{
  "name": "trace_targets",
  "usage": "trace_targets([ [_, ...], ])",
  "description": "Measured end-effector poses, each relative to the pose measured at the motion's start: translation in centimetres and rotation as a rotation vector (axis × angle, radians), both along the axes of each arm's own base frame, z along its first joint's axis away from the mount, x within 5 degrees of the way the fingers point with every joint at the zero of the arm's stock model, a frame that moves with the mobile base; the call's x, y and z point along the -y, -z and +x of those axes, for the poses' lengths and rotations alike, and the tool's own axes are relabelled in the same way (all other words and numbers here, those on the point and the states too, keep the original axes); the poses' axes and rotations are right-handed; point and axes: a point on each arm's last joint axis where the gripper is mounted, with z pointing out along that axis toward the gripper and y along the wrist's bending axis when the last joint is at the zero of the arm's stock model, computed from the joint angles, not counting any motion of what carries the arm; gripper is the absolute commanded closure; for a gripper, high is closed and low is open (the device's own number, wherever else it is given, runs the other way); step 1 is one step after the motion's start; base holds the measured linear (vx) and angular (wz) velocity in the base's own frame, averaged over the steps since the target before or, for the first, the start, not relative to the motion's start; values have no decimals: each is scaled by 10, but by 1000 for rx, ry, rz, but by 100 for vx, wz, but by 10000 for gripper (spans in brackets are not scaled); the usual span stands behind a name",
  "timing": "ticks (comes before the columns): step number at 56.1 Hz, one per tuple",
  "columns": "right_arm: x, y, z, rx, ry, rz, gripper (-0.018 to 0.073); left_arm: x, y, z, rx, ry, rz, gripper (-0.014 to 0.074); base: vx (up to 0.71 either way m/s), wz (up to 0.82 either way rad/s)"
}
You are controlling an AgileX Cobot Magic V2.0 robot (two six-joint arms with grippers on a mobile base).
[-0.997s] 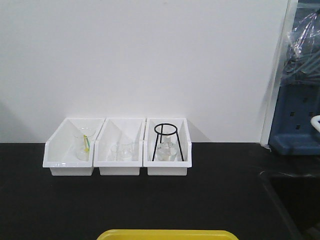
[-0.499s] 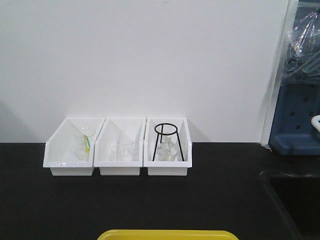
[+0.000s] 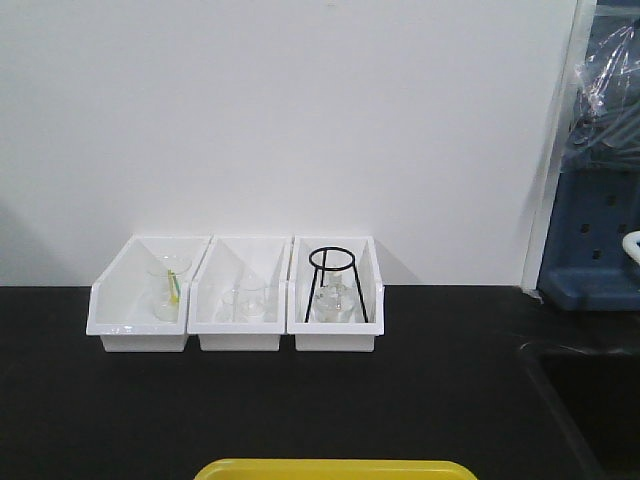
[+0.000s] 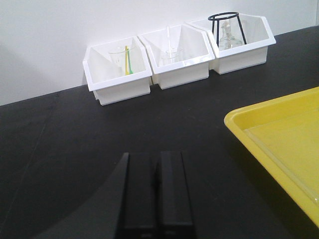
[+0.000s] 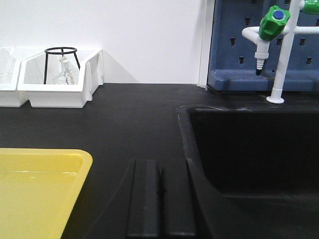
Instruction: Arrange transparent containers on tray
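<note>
Yellow tray (image 3: 335, 468) shows at the front view's bottom edge, three white bins (image 3: 238, 292) behind. Left wrist view: left gripper (image 4: 155, 191) pressed closed, empty, tray right of it. Right wrist view: right gripper (image 5: 160, 199) closed, empty, tray left, sink (image 5: 249, 164) right.

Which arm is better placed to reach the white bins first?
Probably left: the left gripper faces all three white bins head-on, while the right gripper sits off beside the sink.
</note>
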Motion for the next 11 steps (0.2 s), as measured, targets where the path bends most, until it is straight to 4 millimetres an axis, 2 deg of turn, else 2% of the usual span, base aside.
trace_targets([
  [11, 0, 0, 0, -5, 0, 0, 571, 0, 0, 0, 0, 0, 0, 597, 0, 0],
])
